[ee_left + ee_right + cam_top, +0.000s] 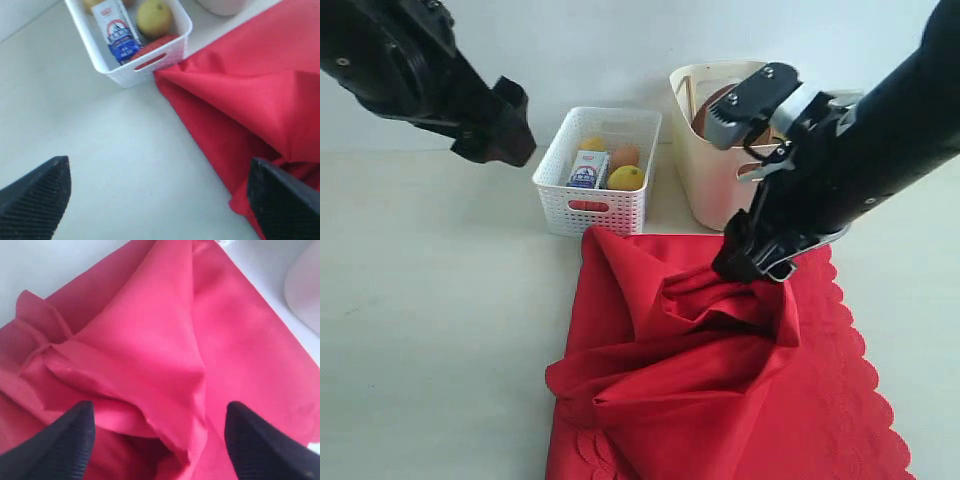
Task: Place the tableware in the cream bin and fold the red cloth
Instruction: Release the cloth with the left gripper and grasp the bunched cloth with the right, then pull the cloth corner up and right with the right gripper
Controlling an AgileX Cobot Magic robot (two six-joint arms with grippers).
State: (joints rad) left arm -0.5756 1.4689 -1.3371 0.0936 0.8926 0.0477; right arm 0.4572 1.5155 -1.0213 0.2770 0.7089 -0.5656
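While left fingers [35, 200] gape apart, right fingers [65, 445] spread astride bunched red cloth [150, 340].

The black left arm reached in from the upper left, its left gripper [508, 128] poised above the surface and angled downward, ribbed fingers [37, 197] spread wide apart. The black right arm slanted down from the upper right, its right gripper [752, 262] pointed low, textured fingers [70, 440] standing parted.
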